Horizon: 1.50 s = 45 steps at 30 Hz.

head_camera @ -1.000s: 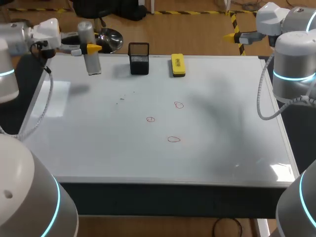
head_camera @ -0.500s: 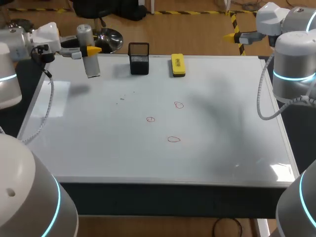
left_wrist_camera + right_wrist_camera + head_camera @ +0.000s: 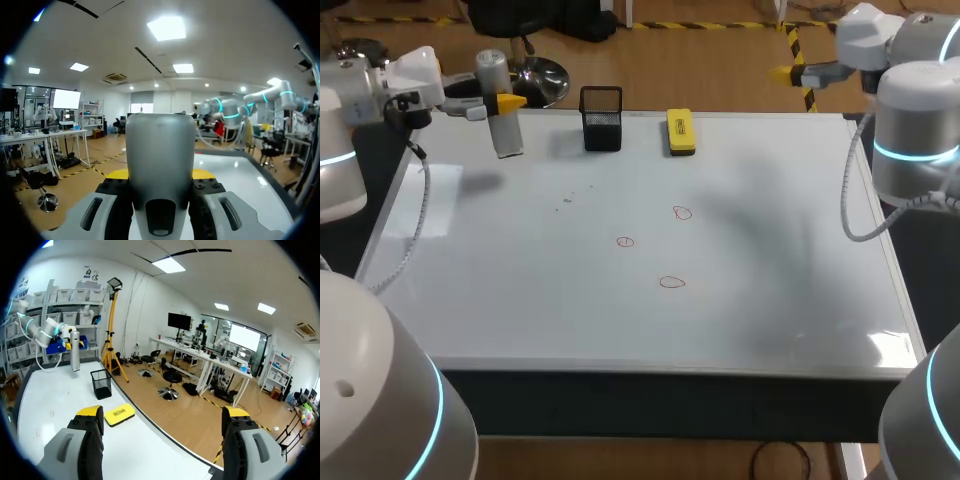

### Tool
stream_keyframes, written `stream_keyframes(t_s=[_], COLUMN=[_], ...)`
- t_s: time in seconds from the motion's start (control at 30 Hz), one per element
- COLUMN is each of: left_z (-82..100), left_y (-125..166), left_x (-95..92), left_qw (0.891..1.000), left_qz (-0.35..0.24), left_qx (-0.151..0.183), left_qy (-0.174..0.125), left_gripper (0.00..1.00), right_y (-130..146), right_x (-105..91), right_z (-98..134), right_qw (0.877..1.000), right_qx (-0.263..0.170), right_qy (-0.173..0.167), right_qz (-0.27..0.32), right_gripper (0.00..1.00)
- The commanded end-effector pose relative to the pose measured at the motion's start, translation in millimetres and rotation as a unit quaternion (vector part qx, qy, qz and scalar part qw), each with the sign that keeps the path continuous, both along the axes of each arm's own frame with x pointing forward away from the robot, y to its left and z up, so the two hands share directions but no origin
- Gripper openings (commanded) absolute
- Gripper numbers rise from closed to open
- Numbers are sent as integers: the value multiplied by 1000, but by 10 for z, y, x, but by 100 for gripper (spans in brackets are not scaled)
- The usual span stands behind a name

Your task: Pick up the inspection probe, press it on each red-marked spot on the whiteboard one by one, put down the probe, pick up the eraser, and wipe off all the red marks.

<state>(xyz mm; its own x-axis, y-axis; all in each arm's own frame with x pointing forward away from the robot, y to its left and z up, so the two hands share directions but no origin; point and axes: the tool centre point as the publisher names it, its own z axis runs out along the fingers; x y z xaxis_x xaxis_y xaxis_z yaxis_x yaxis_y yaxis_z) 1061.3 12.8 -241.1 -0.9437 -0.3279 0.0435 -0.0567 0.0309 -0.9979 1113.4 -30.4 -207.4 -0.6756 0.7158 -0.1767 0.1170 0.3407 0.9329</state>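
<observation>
Left tool (image 3: 500,101) clamped on probe (image 3: 506,128), seemingly above far-left whiteboard (image 3: 750,270) corner | right tool (image 3: 162,412) fingers apart, far-right

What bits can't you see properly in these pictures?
- The red marks: in the left wrist view they are hidden behind the probe held in the left hand. In the right wrist view they are too small to make out their shapes.
- Inside the black cup: in the head view its mesh walls hide it.
- The print on the eraser: too small in every view.
</observation>
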Motion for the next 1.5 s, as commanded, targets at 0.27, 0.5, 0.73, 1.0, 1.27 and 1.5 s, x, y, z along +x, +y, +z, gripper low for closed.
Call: stream_keyframes(t_s=[0.27, 0.5, 0.73, 1.0, 1.27, 1.5], left_z=[14, 14, 14, 14, 14, 14], left_y=[-2, -2, -2, -2, -2, -2], left_x=[-23, -23, -23, -23, -23, -23], left_qw=[1000, 1000, 1000, 1000, 1000, 1000], left_qz=[3, 3, 3, 3, 3, 3], left_qx=[0, 0, 0, 0, 0, 0], left_qy=[-1, -1, -1, -1, -1, -1], left_gripper=[0, 0, 0, 0, 0, 0], right_y=[487, 783, 1106, 1475, 1737, 1837], right_x=[443, 523, 492, 438, 368, 336], right_z=[93, 88, -30, -284, -527, -583], right_qw=[958, 897, 851, 798, 720, 662], right_qx=[-49, -114, -183, -235, -310, -346], right_qy=[37, 55, 77, 89, 102, 105], right_qz=[282, 422, 486, 547, 613, 657], right_gripper=[100, 100, 100, 100, 100, 100])
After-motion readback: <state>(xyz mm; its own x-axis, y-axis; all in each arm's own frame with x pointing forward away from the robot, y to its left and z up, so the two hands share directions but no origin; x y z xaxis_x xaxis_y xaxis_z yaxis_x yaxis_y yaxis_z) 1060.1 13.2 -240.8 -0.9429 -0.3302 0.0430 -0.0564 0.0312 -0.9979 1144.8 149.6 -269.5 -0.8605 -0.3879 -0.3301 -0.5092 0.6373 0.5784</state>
